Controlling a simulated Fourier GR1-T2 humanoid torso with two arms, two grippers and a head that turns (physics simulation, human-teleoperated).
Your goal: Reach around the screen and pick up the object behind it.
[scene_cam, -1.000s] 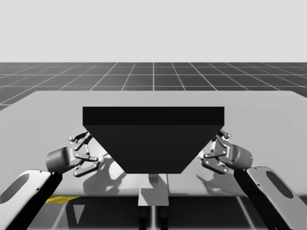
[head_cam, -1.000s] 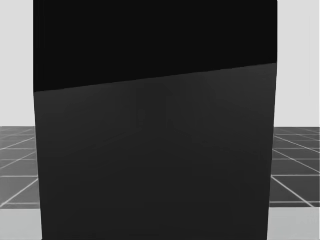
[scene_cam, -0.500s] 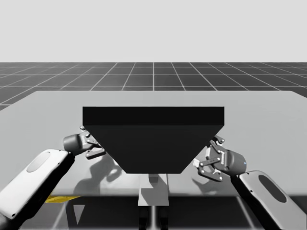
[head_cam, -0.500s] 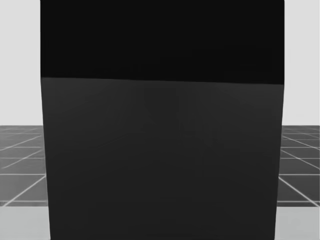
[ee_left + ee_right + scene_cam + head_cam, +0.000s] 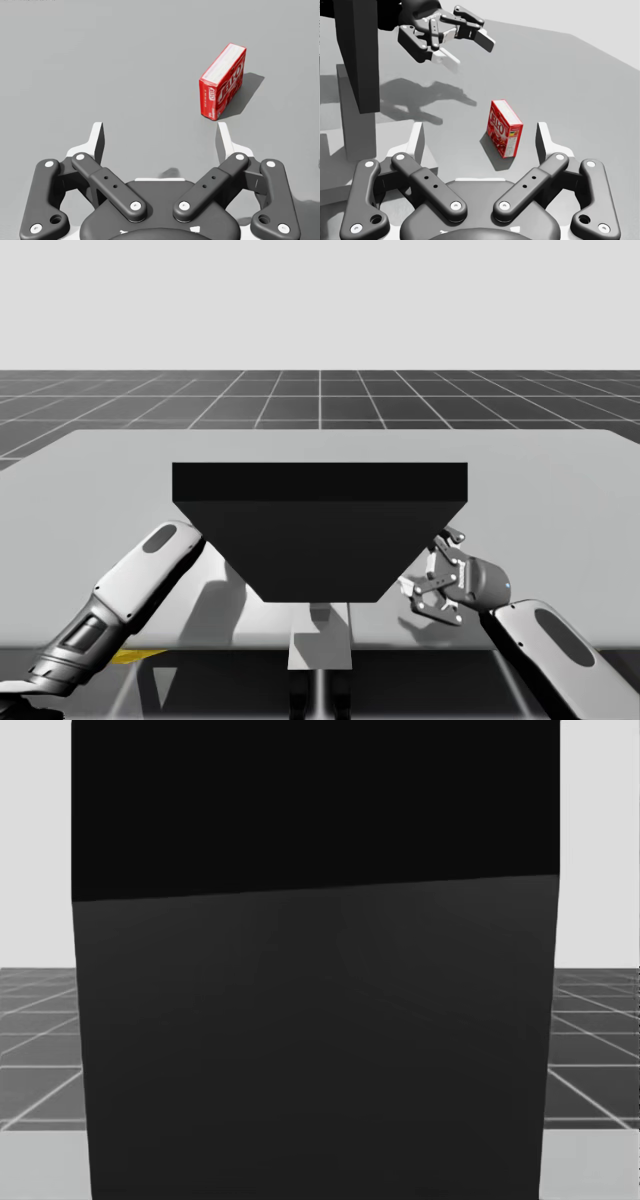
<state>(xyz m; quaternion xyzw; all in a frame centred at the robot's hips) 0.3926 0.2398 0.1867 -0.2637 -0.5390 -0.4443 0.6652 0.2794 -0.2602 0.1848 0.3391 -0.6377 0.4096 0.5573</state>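
A tall black screen stands mid-table and takes up most of the head view. Behind it a small red box stands upright on the grey table. In the left wrist view the box is ahead of my open left gripper and off to its right finger's side. My left arm reaches past the screen's left edge, which hides its hand in the high view. In the right wrist view the red box is just ahead, between the open fingers of my right gripper, with my left gripper open beyond it. My right gripper sits at the screen's right edge.
The grey table spreads wide behind and beside the screen. A narrow grey post holds the screen up at the table's front edge. The screen's dark side stands close beside my right gripper.
My left arm has stretched forward past the screen's left edge, and its gripper has gone behind the screen. My right gripper has edged a little nearer the front. My head has turned slightly.
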